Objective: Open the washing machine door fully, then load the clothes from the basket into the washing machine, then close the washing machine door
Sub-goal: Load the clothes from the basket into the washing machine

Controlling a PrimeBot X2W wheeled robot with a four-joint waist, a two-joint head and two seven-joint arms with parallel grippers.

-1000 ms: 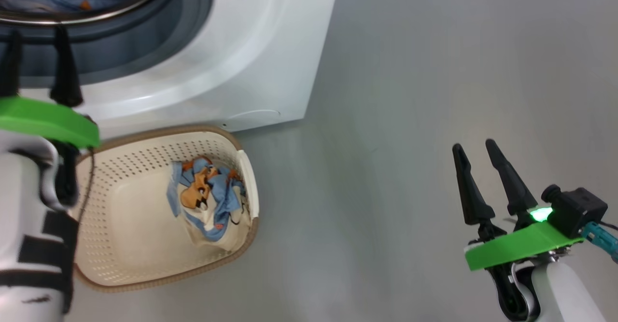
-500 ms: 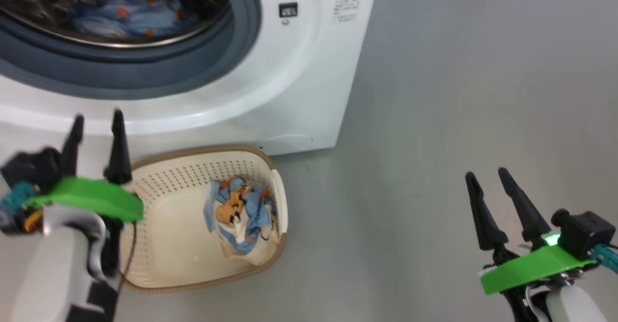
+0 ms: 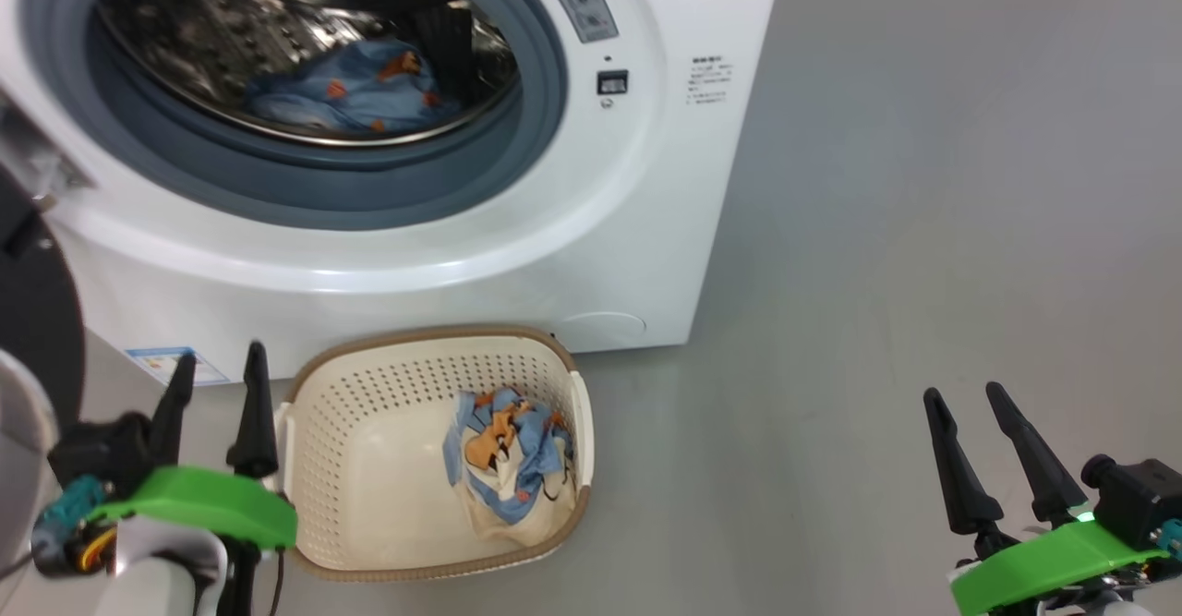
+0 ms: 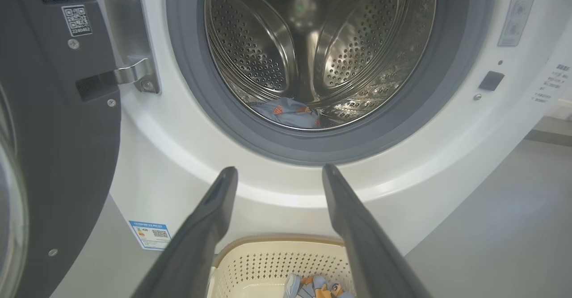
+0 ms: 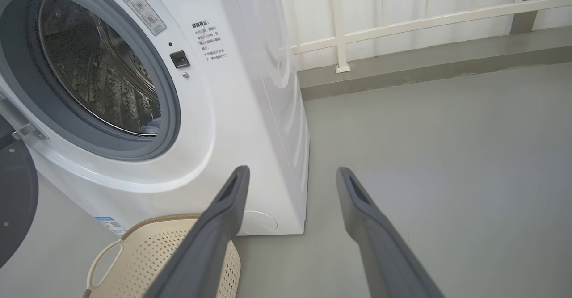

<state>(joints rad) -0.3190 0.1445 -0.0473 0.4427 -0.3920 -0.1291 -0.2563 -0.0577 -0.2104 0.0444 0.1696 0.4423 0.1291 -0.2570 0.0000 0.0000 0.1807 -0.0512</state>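
Clothes lie bundled at the right end of the basket on the floor. The left pincer is just beside the basket and the right pincer well apart from it, both wide and empty. Behind stands the washing machine, its door open at the left and a blue garment in the drum.

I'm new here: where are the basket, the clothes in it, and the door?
basket (image 3: pixel 406 390): head view, perforated back wall.
clothes (image 3: pixel 508 454): head view, blue bundle's middle.
washing machine door (image 4: pixel 53 155): left wrist view, dark rim.
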